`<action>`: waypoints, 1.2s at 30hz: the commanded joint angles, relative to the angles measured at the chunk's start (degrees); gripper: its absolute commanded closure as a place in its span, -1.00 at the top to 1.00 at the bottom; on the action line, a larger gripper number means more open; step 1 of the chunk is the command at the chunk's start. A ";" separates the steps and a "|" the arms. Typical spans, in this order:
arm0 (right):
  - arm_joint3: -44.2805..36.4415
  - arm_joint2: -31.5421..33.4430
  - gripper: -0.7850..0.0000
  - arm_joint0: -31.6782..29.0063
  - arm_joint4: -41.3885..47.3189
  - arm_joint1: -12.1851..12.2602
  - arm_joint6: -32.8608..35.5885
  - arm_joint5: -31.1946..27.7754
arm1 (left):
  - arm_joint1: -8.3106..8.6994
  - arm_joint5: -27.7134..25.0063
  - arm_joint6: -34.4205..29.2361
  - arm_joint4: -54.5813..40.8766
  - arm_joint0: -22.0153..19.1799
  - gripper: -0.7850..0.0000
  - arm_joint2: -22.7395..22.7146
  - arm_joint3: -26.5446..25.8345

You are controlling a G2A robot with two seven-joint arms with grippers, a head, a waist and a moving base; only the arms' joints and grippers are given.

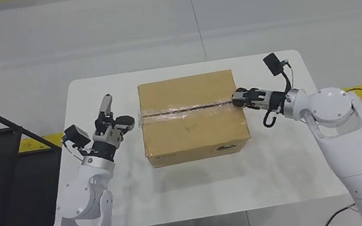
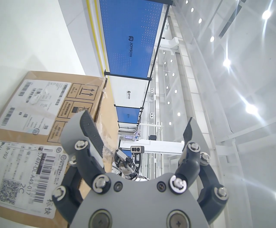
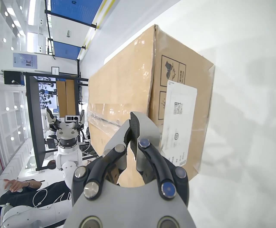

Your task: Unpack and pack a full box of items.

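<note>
The cardboard box [image 1: 192,118] is sealed, so we cannot see its contents. In the left wrist view the frame edge cuts off the box's side and its labels [image 2: 23,151], whose small print is blurred. The right gripper [image 1: 239,96] sits at the end of the tape [image 1: 188,111], perhaps touching it. We cannot tell whether its pressed-together fingers pinch anything.

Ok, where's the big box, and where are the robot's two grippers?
Box [image 1: 193,122], top view, on its taped lid.
Left gripper [image 2: 138,118], left wrist view, between its open fingers.
Right gripper [image 3: 132,121], right wrist view, where its shut fingers meet.
</note>
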 commanded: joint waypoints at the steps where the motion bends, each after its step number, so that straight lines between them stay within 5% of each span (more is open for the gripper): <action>1: -0.05 0.70 -1.00 -0.51 0.34 0.18 0.02 -0.23 | 0.04 -0.01 0.01 -0.02 0.01 1.00 0.03 0.00; 28: 5.77 3.08 -1.00 -1.62 3.90 1.22 -2.19 -3.19 | 0.54 -0.43 1.01 -1.02 -0.57 1.00 -0.54 0.66; 36: 8.86 10.01 -1.00 -5.30 7.02 2.03 -9.78 -19.33 | 0.89 -2.17 2.26 -1.49 1.00 1.00 -4.60 0.15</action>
